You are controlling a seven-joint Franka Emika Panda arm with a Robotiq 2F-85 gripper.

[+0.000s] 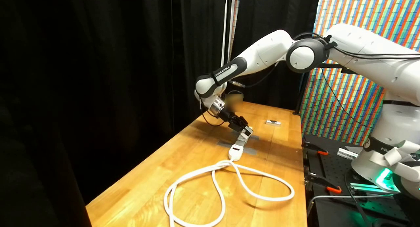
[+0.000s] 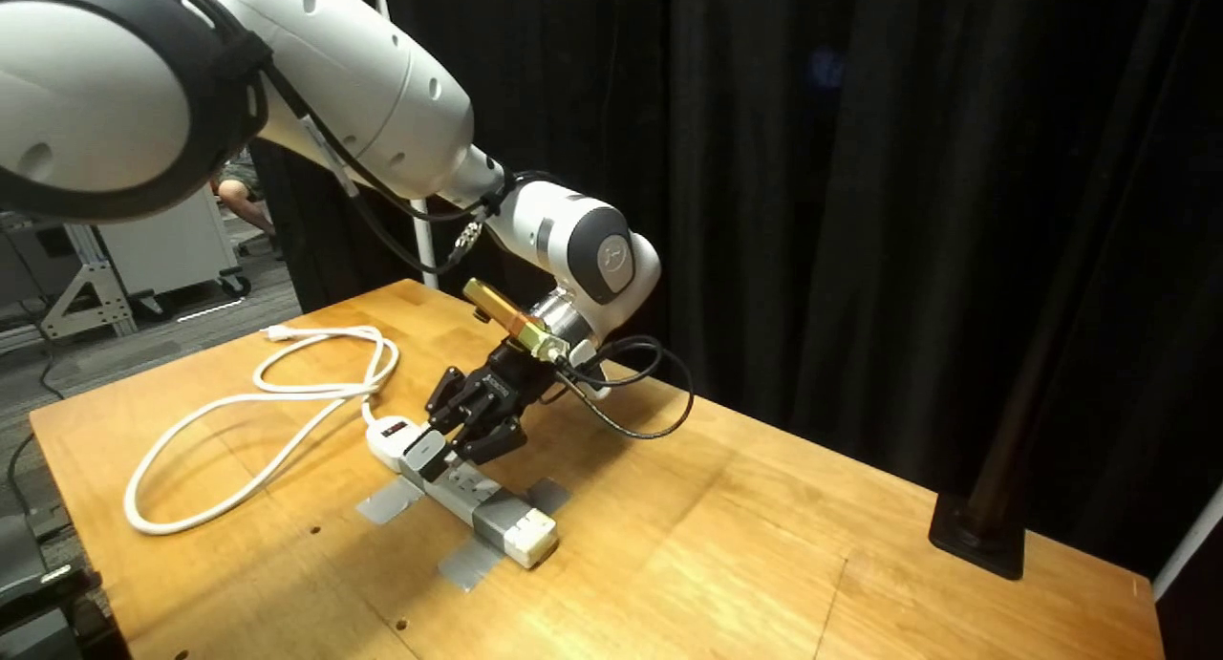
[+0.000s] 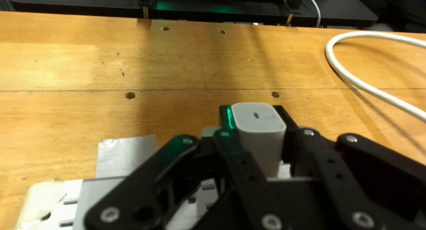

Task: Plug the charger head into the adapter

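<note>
Charger (image 2: 426, 449) held over the adapter (image 2: 464, 490), plugging in apparently unfinished.
The end effector (image 3: 257, 120) is clamped on it; gripping is done, aligning and pressing home seem left, though whether the two touch is hidden.

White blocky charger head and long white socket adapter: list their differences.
The small, rounded charger head is far shorter than the adapter. The black two-fingered hand clamps the charger head; flat grey tape straps the adapter to the brown wooden table. The adapter trails a long, looped white cable; the charger head shows none. Both are mainly white.
</note>
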